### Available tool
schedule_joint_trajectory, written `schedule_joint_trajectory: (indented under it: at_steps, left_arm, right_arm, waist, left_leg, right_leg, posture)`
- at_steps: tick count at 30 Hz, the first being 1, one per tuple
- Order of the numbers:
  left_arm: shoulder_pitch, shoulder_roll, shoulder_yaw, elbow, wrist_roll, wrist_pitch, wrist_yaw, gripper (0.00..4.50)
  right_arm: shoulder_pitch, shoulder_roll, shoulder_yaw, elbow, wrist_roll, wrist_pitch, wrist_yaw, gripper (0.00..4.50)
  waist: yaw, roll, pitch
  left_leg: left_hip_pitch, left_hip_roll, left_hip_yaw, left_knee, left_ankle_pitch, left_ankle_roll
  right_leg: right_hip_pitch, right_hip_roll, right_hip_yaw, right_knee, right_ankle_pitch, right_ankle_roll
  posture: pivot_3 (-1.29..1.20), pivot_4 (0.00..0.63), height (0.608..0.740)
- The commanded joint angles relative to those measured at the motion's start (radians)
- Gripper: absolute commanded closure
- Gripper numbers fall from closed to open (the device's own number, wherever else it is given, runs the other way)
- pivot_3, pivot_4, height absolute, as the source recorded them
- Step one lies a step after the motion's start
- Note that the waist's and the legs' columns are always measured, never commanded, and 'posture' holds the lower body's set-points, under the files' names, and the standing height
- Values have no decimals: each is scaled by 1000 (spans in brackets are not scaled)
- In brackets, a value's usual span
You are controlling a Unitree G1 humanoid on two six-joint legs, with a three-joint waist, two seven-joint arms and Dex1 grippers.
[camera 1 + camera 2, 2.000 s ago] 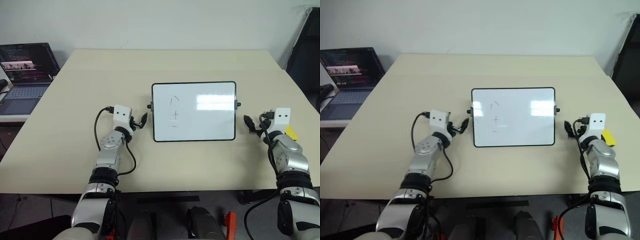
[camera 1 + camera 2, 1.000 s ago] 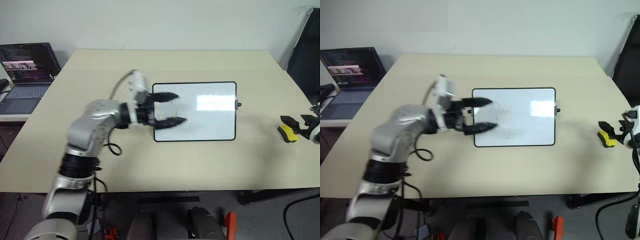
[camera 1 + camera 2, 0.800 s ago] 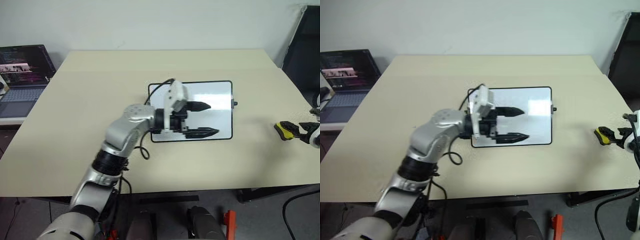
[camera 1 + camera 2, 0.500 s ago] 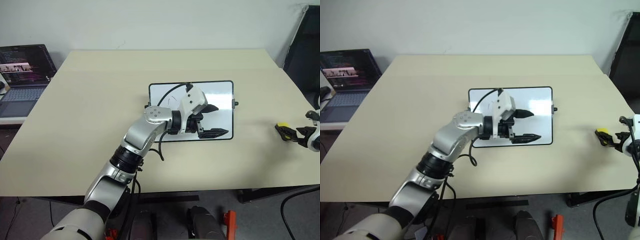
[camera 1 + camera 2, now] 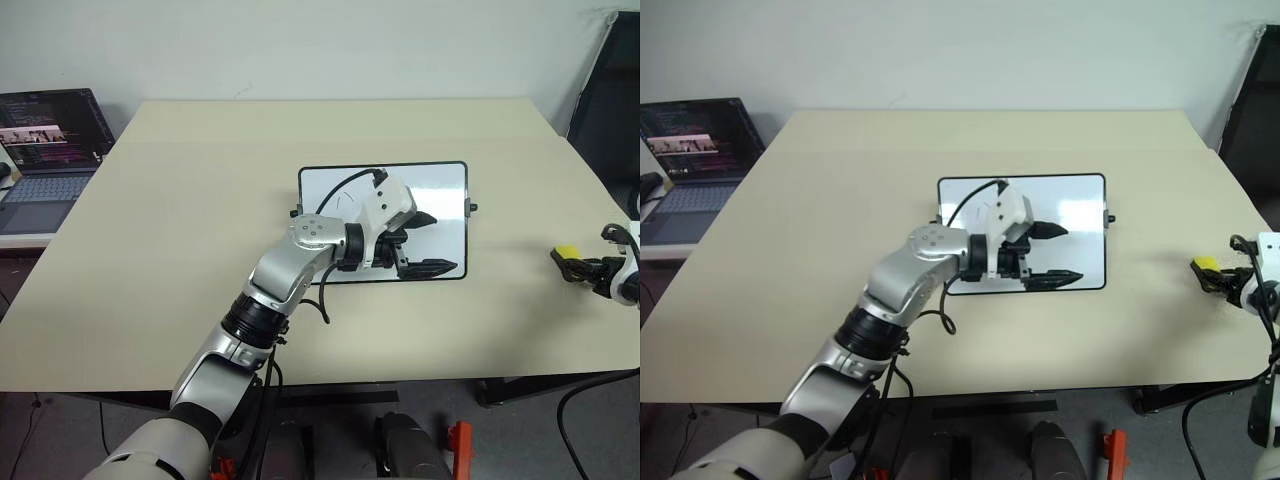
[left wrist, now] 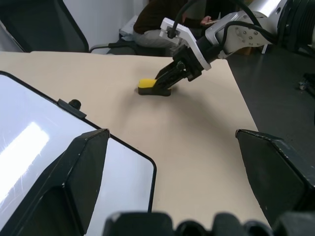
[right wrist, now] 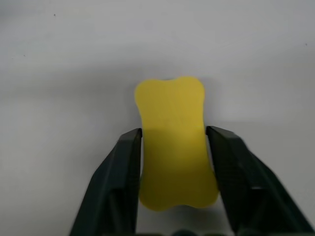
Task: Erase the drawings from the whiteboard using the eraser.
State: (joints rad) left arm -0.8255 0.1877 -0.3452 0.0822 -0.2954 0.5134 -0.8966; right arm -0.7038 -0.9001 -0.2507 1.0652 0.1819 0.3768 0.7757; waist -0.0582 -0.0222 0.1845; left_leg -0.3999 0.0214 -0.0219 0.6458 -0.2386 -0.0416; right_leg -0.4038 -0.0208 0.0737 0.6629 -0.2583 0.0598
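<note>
one eraser pinched by right pincer; left pincer spread over one whiteboard.

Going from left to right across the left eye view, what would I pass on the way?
Laptop → left pincer, held open over the whiteboard → bare stretch of the table → yellow eraser → right pincer, closed on the eraser at the table's right edge.
</note>
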Motion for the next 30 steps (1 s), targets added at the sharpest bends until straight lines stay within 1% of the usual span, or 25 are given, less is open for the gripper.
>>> schedule_joint_trajectory:
  at_steps: [1,7,10,13,15,17,19,20,21,23,24,26,28,30]
  left_arm:
    - [-4,0,27,-35,0,-12,5,0]
    - [-7,6,37,-20,8,-24,12,0]
    - [-7,23,53,-20,13,-28,14,0]
    - [14,85,89,-55,8,-28,1,0]
    - [41,150,122,-93,-1,-31,-13,0]
    - [69,213,160,-121,-11,-38,-28,0]
    - [102,281,212,-140,-26,-51,-52,0]
    - [132,332,253,-154,-41,-57,-77,0]
    - [156,368,286,-163,-54,-62,-94,0]
    - [207,414,349,-175,-90,-66,-110,0]
    - [217,421,363,-175,-99,-67,-111,0]
    - [260,458,404,-167,-93,-88,-109,0]
    - [293,485,437,-169,-94,-103,-103,0]
    - [316,499,459,-182,-103,-109,-98,0]
  right_arm:
    - [-21,-14,3,-8,-7,-16,12,3327]
    - [-16,-18,-8,-29,0,-10,21,3356]
    - [2,-31,-34,-139,35,19,41,3358]
    - [51,-41,-77,-446,106,114,51,3379]
    - [76,-41,-99,-686,158,207,33,3379]
    - [75,-35,-89,-865,180,260,12,3380]
    - [25,-13,-42,-1017,203,291,1,3380]
    - [-35,27,7,-1091,217,306,-7,3380]
    - [-83,67,51,-1140,227,316,-15,3380]
    - [-141,144,154,-1198,208,301,-10,3380]
    - [-150,162,182,-1205,197,293,-6,3381]
    - [-173,219,303,-1180,105,195,-3,3381]
    - [-203,281,398,-1131,30,112,-12,3382]
    - [-228,335,454,-1077,-19,54,-19,3384]
  waist:
    - [0,0,0]
    - [0,0,0]
    - [0,0,0]
    - [-4,3,0]
    - [-8,5,0]
    - [-8,5,0]
    - [-8,5,0]
    - [-9,5,0]
    - [-21,5,0]
    - [-27,5,0]
    - [-25,5,0]
    - [-15,3,0]
    - [2,3,0]
    - [10,2,1]
  left_leg:
    - [0,0,0,0,0,0]
    - [0,0,0,0,0,0]
    - [0,0,0,0,0,0]
    - [0,0,0,0,0,0]
    - [0,0,-1,0,0,0]
    - [0,2,-1,-1,0,0]
    - [0,3,-2,0,0,0]
    - [0,3,-2,0,0,0]
    - [0,3,-1,0,0,0]
    - [1,5,-1,0,0,0]
    - [1,5,-2,0,0,0]
    - [0,5,-3,0,0,0]
    - [-2,5,-2,0,0,0]
    - [-3,4,-2,0,0,0]
  right_leg:
    - [0,0,0,0,0,0]
    - [0,0,0,0,0,0]
    - [0,0,0,0,0,0]
    - [0,0,0,0,0,0]
    - [-1,0,0,1,0,0]
    - [-1,1,0,2,0,0]
    - [-1,2,-2,1,0,0]
    - [-1,2,-2,1,0,0]
    - [-1,2,-2,1,0,0]
    - [-1,3,-1,2,0,-1]
    - [-1,4,-2,2,0,-1]
    - [-1,4,-4,1,0,-2]
    - [-2,3,-4,0,0,-2]
    - [-3,2,-4,0,0,-2]
  posture:
    - [0,150,740]
    - [0,150,740]
    - [0,150,740]
    - [0,150,740]
    - [0,150,740]
    - [0,150,740]
    - [0,150,740]
    - [0,150,740]
    - [0,150,740]
    - [0,150,740]
    - [0,150,740]
    - [0,150,740]
    - [0,150,740]
    - [0,150,740]
